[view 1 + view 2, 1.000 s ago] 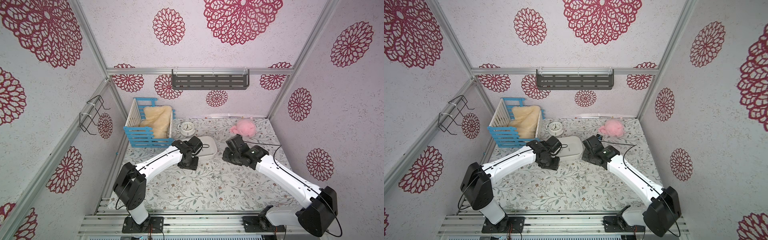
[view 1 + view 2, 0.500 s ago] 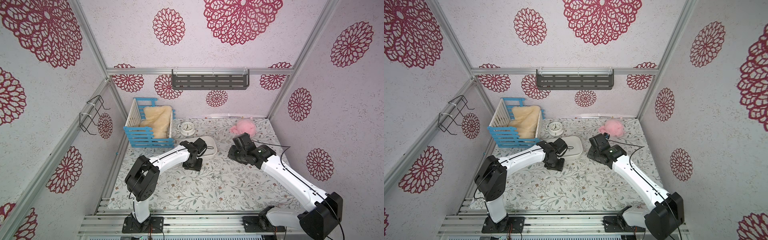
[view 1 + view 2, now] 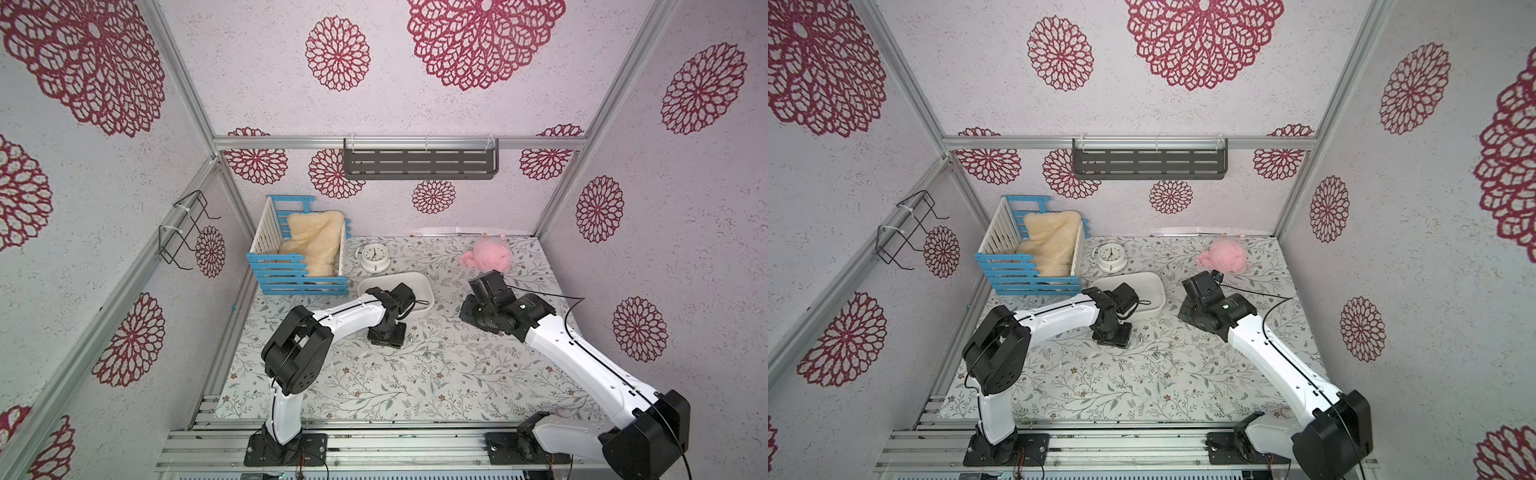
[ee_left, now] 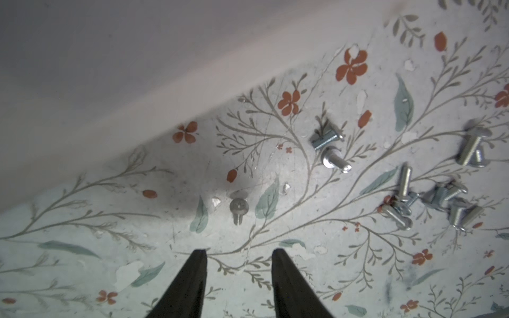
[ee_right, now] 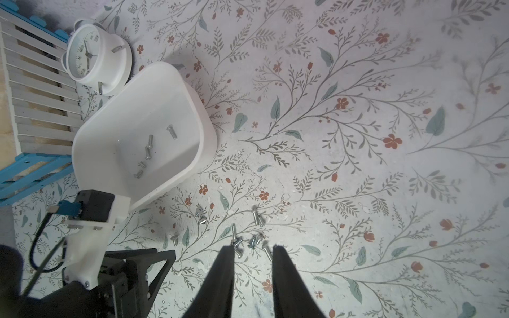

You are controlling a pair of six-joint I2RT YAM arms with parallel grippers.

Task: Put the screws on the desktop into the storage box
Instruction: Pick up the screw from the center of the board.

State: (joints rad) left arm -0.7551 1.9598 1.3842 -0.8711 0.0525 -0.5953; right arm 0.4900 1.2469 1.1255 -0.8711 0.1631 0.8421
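crate [image 3: 297,282]: placed at the far left of the desktop [image 3: 415,386], with a cream fleece inside.
clock [image 3: 374,257]: laid just beside the crate, behind the storage box.
storage box [image 3: 419,277]: set near mid-desktop; a few boxed screws [image 5: 147,151] are seen lying inside.
left gripper [image 4: 239,250]: pointed down just beside the box's near wall; jaws are held moderately apart and nothing is gripped. A lone screw [image 4: 239,208] is seen just ahead of the tips.
loose screws [image 4: 429,198]: scattered in a cluster on the desktop, between the two grippers.
right gripper [image 5: 253,247]: aimed at the cluster; jaws are narrowly parted and nothing is clasped.
pink plush [image 3: 490,255]: left at the rear right.
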